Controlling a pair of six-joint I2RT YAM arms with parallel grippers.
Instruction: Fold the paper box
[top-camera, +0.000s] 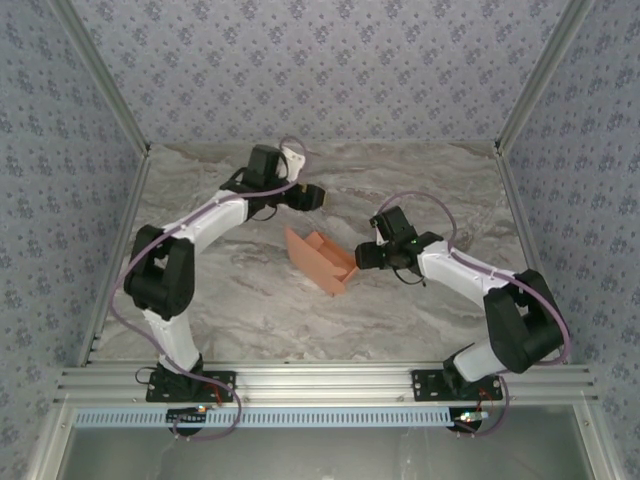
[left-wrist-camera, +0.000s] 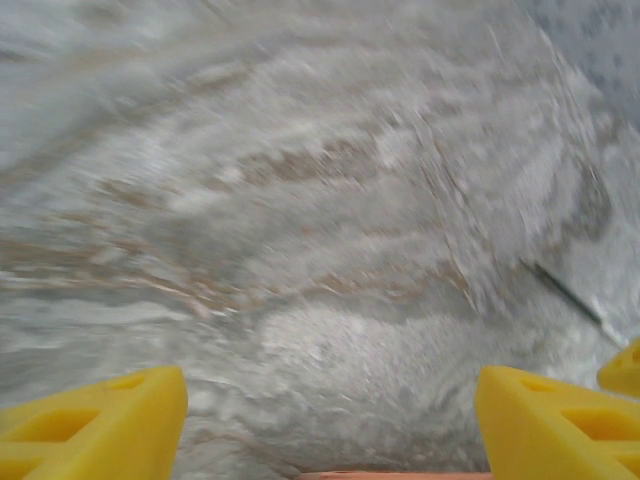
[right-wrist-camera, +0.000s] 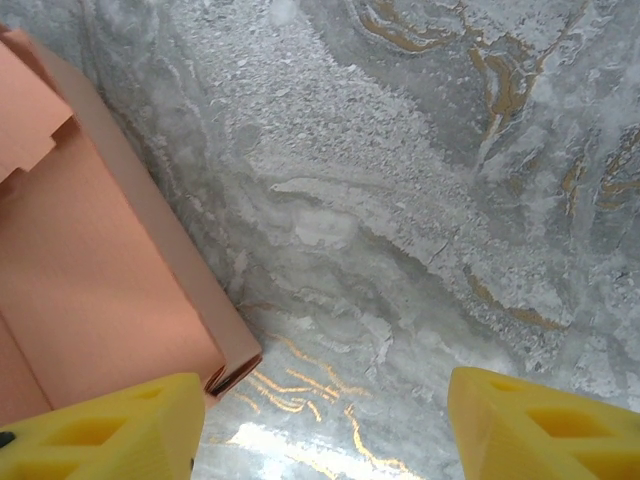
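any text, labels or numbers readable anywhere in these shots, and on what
None readable. The paper box is plain salmon card, the marble-pattern table bears no print, and the wallpaper shows only a floral pattern. No lettering shows on the left arm or right arm.

The table (top-camera: 250, 310) has a marble-like top, grey and white with brownish and golden veins. Near its middle lies the paper box (top-camera: 320, 262) — salmon-orange thin card, partly folded, with some flaps raised. In the right wrist view one doubled edge of it rests on the surface.
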